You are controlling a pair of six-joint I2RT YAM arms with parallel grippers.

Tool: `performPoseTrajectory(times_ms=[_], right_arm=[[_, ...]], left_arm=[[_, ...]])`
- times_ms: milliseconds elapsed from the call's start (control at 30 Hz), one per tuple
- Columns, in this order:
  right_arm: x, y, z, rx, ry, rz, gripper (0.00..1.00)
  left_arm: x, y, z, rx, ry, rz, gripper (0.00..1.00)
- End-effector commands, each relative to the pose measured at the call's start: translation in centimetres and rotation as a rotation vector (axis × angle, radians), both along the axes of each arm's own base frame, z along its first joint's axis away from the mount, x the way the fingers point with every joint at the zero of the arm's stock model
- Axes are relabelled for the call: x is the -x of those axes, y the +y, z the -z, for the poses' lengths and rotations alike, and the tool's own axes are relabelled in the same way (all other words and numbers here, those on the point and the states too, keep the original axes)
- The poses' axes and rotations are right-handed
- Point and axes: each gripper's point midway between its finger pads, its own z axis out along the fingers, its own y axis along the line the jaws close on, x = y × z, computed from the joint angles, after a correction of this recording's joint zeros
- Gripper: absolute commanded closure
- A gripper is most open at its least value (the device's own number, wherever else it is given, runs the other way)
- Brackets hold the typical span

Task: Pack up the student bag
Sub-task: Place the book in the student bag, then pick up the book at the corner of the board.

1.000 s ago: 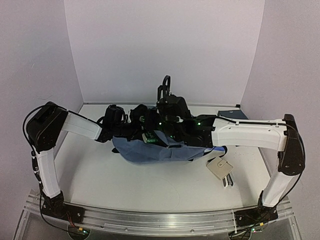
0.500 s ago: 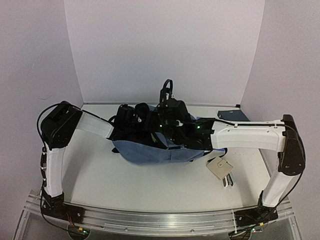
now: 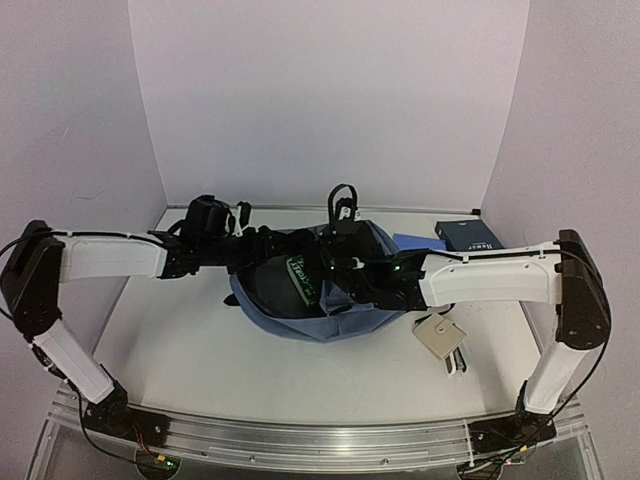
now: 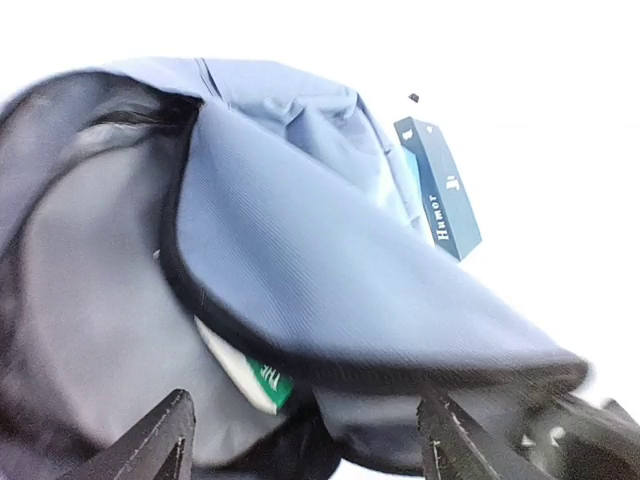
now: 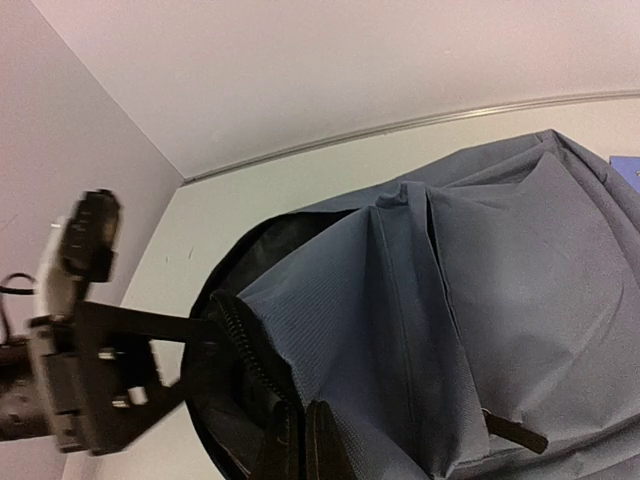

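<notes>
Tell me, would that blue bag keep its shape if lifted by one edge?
Probably not: the bag looks floppy, creasing into folds where the right gripper pinches its rim. It is likely light for its size, since the cloth looks thin and sags in loose flaps. Pushed, it would probably slump or bunch rather than roll.

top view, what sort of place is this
Probably a robot lab test cell: plain white walls around a white table with a backpack on it, two robot arms bolted to a metal rail at the near edge.

From my station I see a white table [image 3: 200, 360] enclosed by three pale lilac walls [image 3: 330, 100], evenly lit; an aluminium rail [image 3: 320, 437] borders its near edge.
</notes>
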Motion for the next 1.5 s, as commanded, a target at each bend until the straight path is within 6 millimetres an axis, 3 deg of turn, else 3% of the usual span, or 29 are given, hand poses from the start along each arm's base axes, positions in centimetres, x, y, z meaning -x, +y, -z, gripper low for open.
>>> performPoseTrajectory(times_ms=[0,67,200,300,400,533,767,1033,1267,1467], right_arm=[[0.7,0.7,0.0,-0.017,0.028,-0.087,0.96],[1.5,1.5,-0.1,-0.008,0.035,-0.16,0.79],[2.7,1.2,-1.8,-0.012,0.024,-0.23,0.25],[3.3,-0.4,-3.7,-0.007,-0.005,-0.226,0.03],[3.1,-3.1,-5.1,0.044,-0.023,-0.161,0.02],[0.5,-8.6,-4.6,0.078,0.035,-0.001,0.02],[-4.6,-20.0,0.8,-0.006,0.201,0.257,0.02],[-7.3,-30.8,7.4,-0.223,0.31,0.477,0.12],[-8.2,-37.7,10.8,-0.329,0.33,0.619,0.2],[-8.4,-41.9,13.5,-0.404,0.358,0.701,0.28]], left_arm=[[2.5,4.8,-0.2,-0.115,0.005,-0.107,0.2],[3.4,6.9,-0.9,-0.138,0.006,-0.161,0.17],[4.4,10.4,-3.1,-0.136,-0.004,-0.24,0.12],[4.6,12.2,-4.8,-0.109,-0.012,-0.274,0.09],[4.6,13.5,-6.4,-0.059,-0.013,-0.278,0.08],[4.5,13.8,-7.3,-0.055,-0.017,-0.265,0.07],[4.0,12.6,-6.9,-0.035,0.015,-0.223,0.06],[4.1,12.4,-6.5,-0.015,0.029,-0.218,0.05],[4.8,13.1,-7.2,-0.026,0.006,-0.226,0.05],[5.2,13.5,-7.3,-0.027,0.003,-0.233,0.05]])
